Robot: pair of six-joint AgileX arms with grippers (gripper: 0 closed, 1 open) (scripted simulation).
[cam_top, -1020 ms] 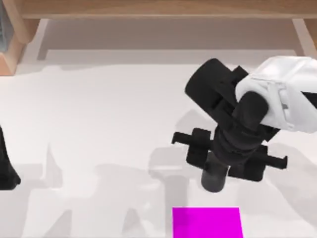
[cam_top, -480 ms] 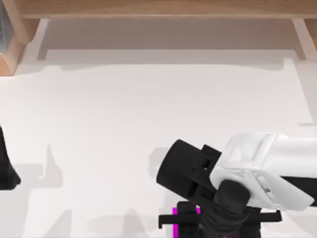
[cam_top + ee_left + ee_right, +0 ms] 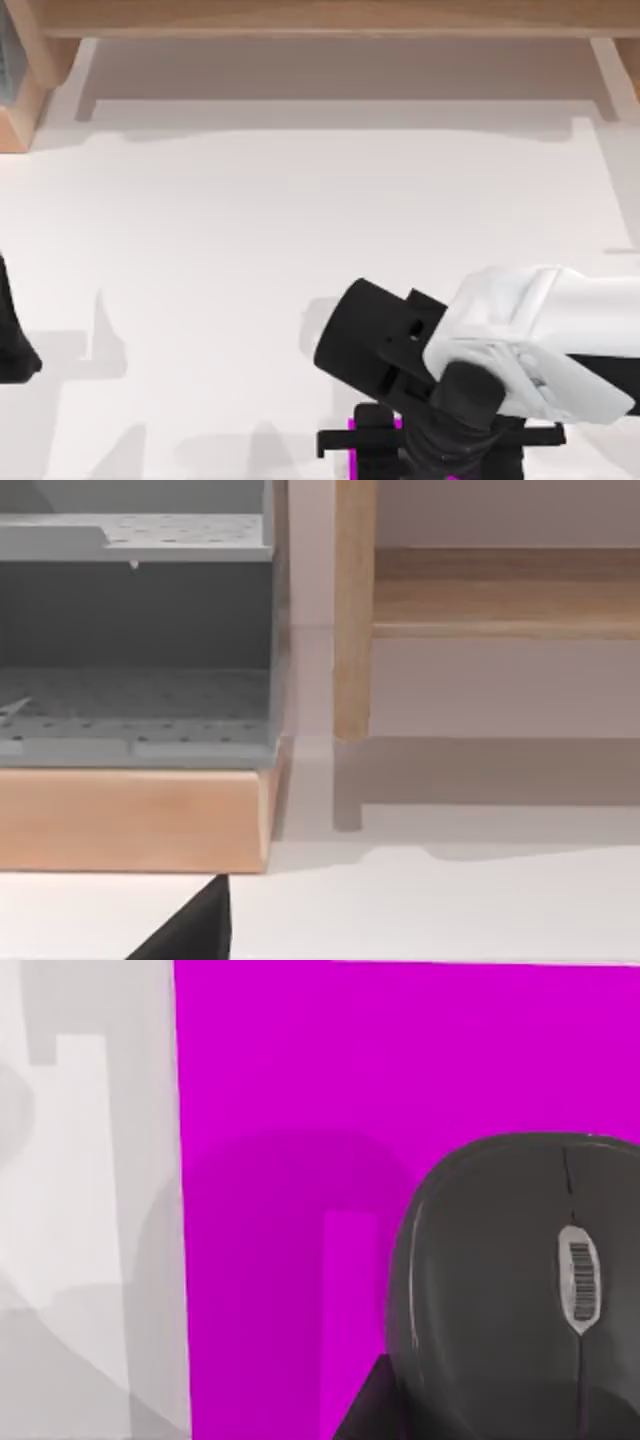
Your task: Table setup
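The white table [image 3: 220, 250] spreads across the top view. My right gripper [image 3: 440, 462] hangs over the magenta pad [image 3: 352, 440] at the table's front edge, right of centre. The right wrist view looks down on a dark grey computer mouse [image 3: 500, 1260] just above the pad [image 3: 300, 1080], where it casts a shadow. One black finger [image 3: 365, 1405] presses against the mouse's side, so the gripper is shut on it. My left arm [image 3: 12, 340] is parked at the table's left edge.
A light-brown wooden frame [image 3: 300, 15] runs along the back of the table. In the left wrist view a grey perforated rack [image 3: 130, 630] sits on a wooden base [image 3: 130, 820] beside a wooden post [image 3: 352, 610]. The white tabletop between the arms is bare.
My right arm has carried the mouse from mid-table toward the front edge and now covers most of the magenta pad. It barely moved in the last half second. The left arm stayed still.
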